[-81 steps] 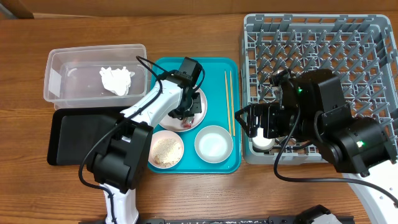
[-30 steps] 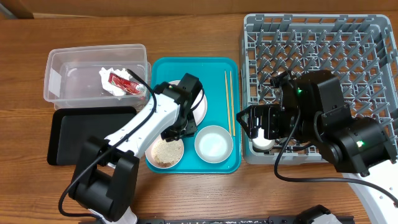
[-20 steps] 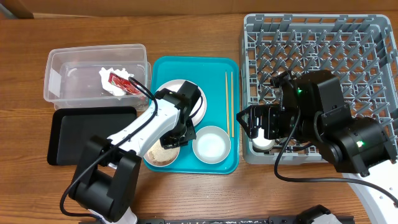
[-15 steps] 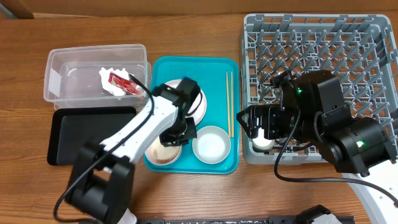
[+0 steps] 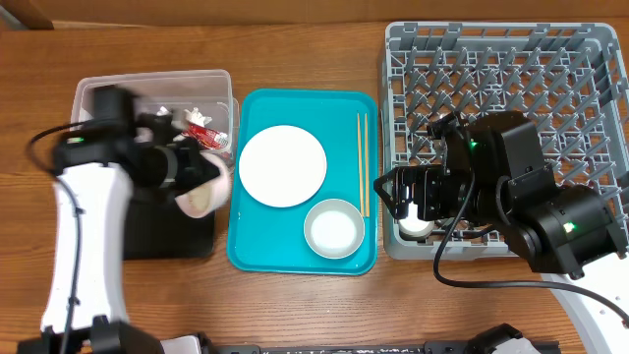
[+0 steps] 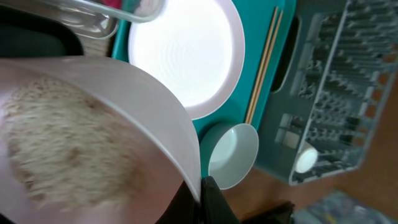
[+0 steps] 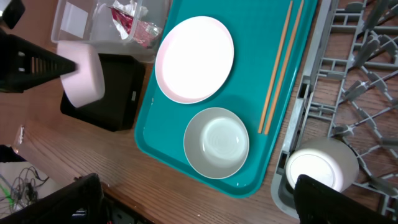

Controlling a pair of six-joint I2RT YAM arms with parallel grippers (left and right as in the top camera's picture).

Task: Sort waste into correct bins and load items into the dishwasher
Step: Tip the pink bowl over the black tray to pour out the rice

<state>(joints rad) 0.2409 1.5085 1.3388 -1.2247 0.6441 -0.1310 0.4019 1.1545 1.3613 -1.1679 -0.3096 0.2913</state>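
Overhead, your left gripper (image 5: pixel 194 180) clamps the tilted dish (image 5: pixel 206 200) over the black tray (image 5: pixel 167 233), with plate (image 5: pixel 282 165), bowl (image 5: pixel 334 228) and chopsticks (image 5: pixel 362 162) beyond the jaws on the teal tray (image 5: pixel 344 108). Left wrist shows the dish rim pinched between the jaws, rice (image 6: pixel 62 149) heaped inside. Right wrist shows your right gripper (image 7: pixel 196 190) spread wide and empty, bowl ahead between the jaws, cup (image 7: pixel 320 168) in the rack (image 7: pixel 367 93) beside one jaw.

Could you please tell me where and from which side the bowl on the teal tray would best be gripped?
Probably the rim, from straight above: the bowl sits upright and open, so one of the jaws can go inside, one outside. Take the rim's left part, over bare tray; the chopsticks end close to its right.
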